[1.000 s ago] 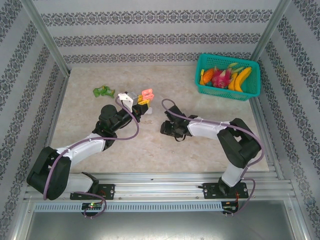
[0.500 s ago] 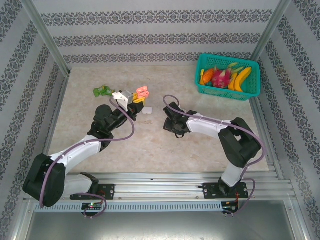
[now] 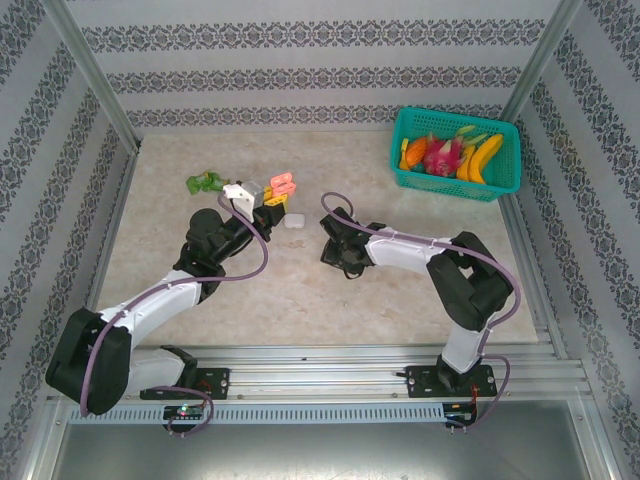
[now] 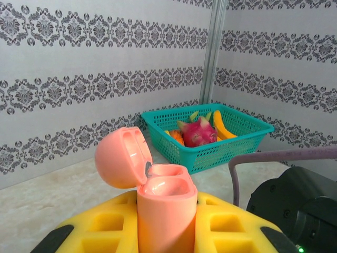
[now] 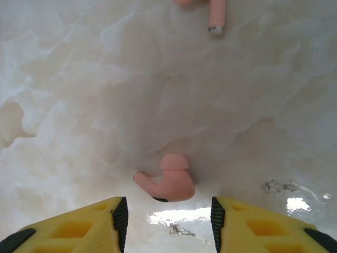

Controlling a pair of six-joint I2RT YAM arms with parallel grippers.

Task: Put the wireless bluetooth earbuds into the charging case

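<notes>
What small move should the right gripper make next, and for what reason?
Probably lower the right gripper slightly and close it on the small pink plastic stemmed earbud, lying on the table just beyond its open fingers. The left gripper holds the pink rounded charging case, lid open, ready.

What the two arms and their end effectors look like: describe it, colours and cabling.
Both the left arm and right arm have white links between bulky black joints, each trailing a purple cable. The left end effector and right end effector carry yellow, pocketed fingers edged in black.
</notes>
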